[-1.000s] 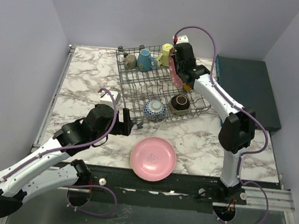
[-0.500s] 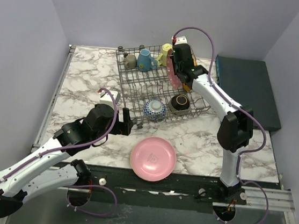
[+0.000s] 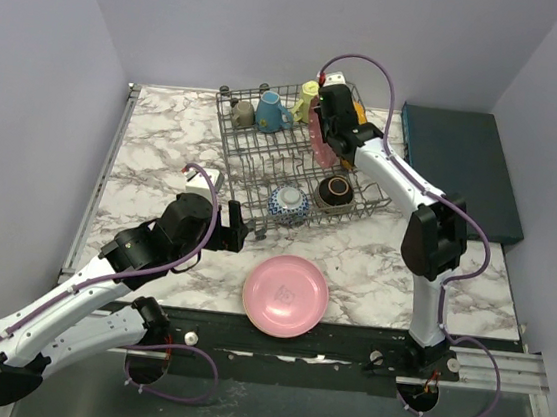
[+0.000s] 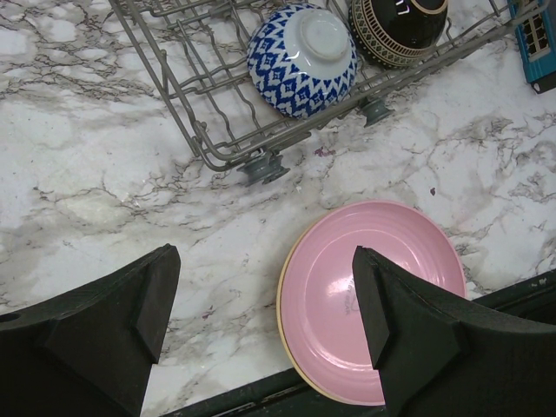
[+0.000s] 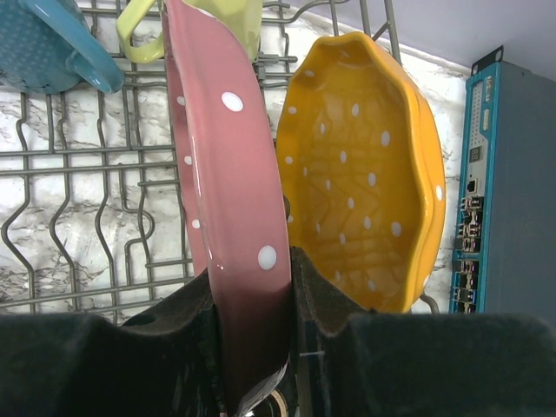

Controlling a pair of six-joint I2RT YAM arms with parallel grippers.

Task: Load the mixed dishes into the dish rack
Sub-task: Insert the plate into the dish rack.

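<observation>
Marble-patterned table (image 3: 155,144), purple walls. Nearest the arm bases, a plain pink plate (image 3: 286,294) lies flat at the table's front edge. Left gripper (image 4: 262,261) hovers over bare marble just left of it, fingers spread wide, holding nothing.

Beyond, the dish rack (image 3: 253,170). Near row holds the blue-white bowl (image 4: 302,57) and dark brown bowl (image 3: 336,192), side by side, turned upside down.

Mid-rack, the right gripper (image 5: 252,287) is clamped on the pink dotted plate (image 5: 228,174), which stands on edge over the wires; seating in the tines unclear. Orange dotted plate (image 5: 360,174) stands just to its right.

Far row: grey-olive mug (image 3: 242,114), blue mug (image 3: 269,112), yellow mug (image 3: 308,101). Teal box (image 3: 459,169) at far right.
</observation>
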